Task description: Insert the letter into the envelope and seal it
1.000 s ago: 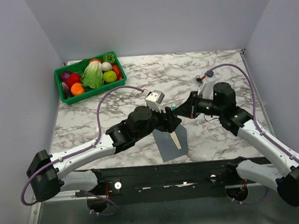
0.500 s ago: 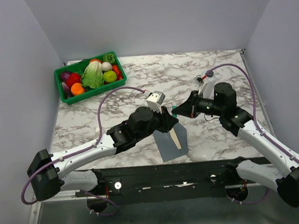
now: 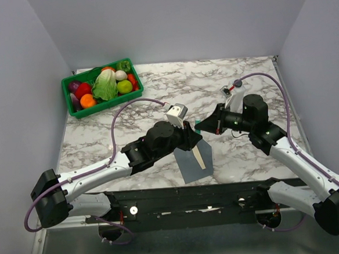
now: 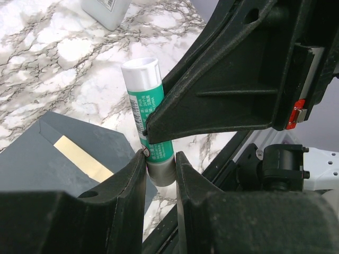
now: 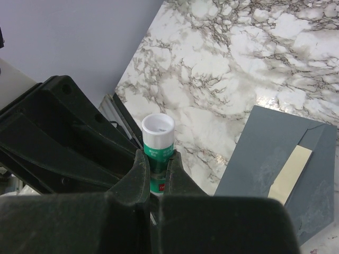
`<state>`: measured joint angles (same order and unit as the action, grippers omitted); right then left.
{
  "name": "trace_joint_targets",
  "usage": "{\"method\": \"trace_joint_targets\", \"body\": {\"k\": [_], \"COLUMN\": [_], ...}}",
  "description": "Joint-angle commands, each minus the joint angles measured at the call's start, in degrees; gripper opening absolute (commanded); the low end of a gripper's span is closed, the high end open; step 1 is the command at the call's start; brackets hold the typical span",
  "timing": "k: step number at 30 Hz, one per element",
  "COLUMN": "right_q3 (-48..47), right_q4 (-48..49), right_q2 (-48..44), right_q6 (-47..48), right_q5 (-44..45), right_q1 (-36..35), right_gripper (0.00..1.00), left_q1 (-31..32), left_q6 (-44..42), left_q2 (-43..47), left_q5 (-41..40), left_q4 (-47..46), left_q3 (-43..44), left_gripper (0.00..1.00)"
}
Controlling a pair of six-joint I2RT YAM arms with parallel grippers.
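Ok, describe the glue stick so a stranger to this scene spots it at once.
On the marble table, find the flat grey envelope near the front edge; right by it the left gripper and right gripper meet. Both pinch the glue stick. Unlike the flat envelope, it is a small round tube with a green label, white end and grey base.

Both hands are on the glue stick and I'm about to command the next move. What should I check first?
1. Right hand clamped on the glue stick: ok.
2. Left hand closed on the stick's grey end: ok.
3. Letter tucked in the envelope: ok, only a strip shows.
4. Envelope flap open for glue: ok.
5. Stick's cap removed: cannot tell.
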<state>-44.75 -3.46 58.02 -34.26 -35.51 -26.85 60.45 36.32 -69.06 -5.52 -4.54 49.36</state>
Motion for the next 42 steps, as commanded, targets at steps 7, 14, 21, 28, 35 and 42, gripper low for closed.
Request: {"method": "trace_joint_targets", "body": {"k": [7, 14, 21, 28, 35, 42], "right_q3": [0.3, -9.5, -19.8, -24.4, -18.9, -11.4], "right_q4": [-2.0, -8.6, -13.0, -14.7, -18.6, -22.2], "right_q2": [-5.2, -7.1, -5.5, -4.4, -8.4, -14.0], "right_q6": [0.2, 2.1, 5.8, 8.2, 10.0, 9.7], "right_q5": [6.0, 20.6, 31.2, 31.9, 28.5, 24.2], "right_q1": [-0.5, -0.5, -0.3, -0.2, -0.2, -0.2], "right_gripper": [0.01, 0.01, 0.01, 0.01, 0.01, 0.01], "left_q1": [0.8, 6.3, 11.4, 12.9, 7.7, 2.8], "left_q6": [-1.2, -3.3, -3.8, -2.5, 5.2, -5.6], "left_q2": [-0.5, 0.2, 3.3, 7.6, 15.7, 1.2], "left_q5": [4.3, 4.0, 3.5, -3.5, -37.6, -52.0], "left_q4": [-2.8, -0.5, -1.0, 1.8, 1.7, -37.7], "left_q3": [0.2, -2.3, -9.0, -13.3, -25.4, -37.8], "left_gripper": [0.00, 0.00, 0.00, 0.00, 0.00, 0.00]}}
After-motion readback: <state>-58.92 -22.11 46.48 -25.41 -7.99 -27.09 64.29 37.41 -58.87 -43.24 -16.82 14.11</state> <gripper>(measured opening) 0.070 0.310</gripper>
